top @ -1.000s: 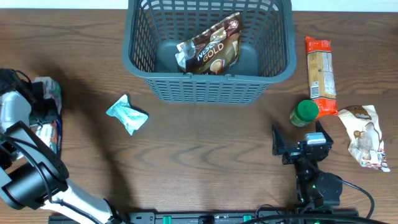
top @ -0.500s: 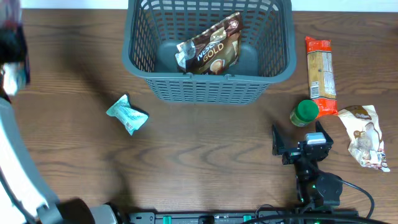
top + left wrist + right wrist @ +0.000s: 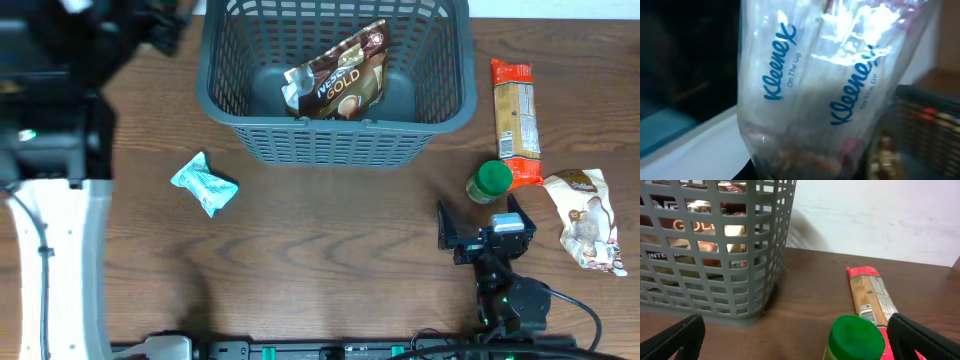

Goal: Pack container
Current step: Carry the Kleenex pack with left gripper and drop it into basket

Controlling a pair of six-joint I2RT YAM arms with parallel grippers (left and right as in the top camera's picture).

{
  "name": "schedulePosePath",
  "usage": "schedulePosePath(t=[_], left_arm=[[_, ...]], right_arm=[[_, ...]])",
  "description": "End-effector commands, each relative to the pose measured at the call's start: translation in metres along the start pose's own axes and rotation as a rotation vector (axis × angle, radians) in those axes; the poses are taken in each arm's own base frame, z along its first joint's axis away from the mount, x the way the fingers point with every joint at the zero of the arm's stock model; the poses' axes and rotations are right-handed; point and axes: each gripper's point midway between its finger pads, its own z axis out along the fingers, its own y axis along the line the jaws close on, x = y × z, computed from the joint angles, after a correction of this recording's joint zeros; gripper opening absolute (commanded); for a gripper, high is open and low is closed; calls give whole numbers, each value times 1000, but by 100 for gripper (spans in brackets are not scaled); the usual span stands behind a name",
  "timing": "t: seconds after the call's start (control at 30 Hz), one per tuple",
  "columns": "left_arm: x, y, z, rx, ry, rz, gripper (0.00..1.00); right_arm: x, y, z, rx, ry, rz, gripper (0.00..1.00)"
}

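Note:
The grey-blue lattice container [image 3: 330,140] stands at the table's back middle, with a brown Gold coffee pouch [image 3: 340,80] leaning inside. My left gripper [image 3: 150,25] is raised and blurred at the container's left rim. It is shut on a clear Kleenex tissue packet [image 3: 825,85] that fills the left wrist view and hides the fingers. The container's wall [image 3: 925,115] shows to the right behind it. My right gripper [image 3: 480,222] is open and empty, low on the table just in front of a green-lidded jar [image 3: 490,181]. In the right wrist view the jar [image 3: 856,339] sits between the jaws, nearer the right one.
A teal packet [image 3: 205,183] lies left of the container's front. A long orange-ended packet [image 3: 515,120] and a white pouch [image 3: 585,218] lie at the right. The container's corner [image 3: 715,255] stands left ahead of my right gripper [image 3: 800,345].
My left arm has lifted the tissue packet from the table's left edge and swung it up and back toward the container's left rim. The right arm has not moved.

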Motion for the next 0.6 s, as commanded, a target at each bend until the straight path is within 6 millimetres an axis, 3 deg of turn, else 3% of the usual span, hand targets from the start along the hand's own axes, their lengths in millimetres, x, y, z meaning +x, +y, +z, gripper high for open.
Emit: schedulePosePath(t=[0.0, 0.3, 0.57], left_arm=[[3, -37, 32, 133, -17, 61, 6], [76, -132, 115, 401, 120, 19, 6], [132, -184, 146, 526, 242, -31, 6]], right_arm=[[0, 4, 0, -14, -3, -14, 99], [0, 4, 0, -14, -3, -14, 99], [0, 4, 0, -14, -3, -14, 99]])
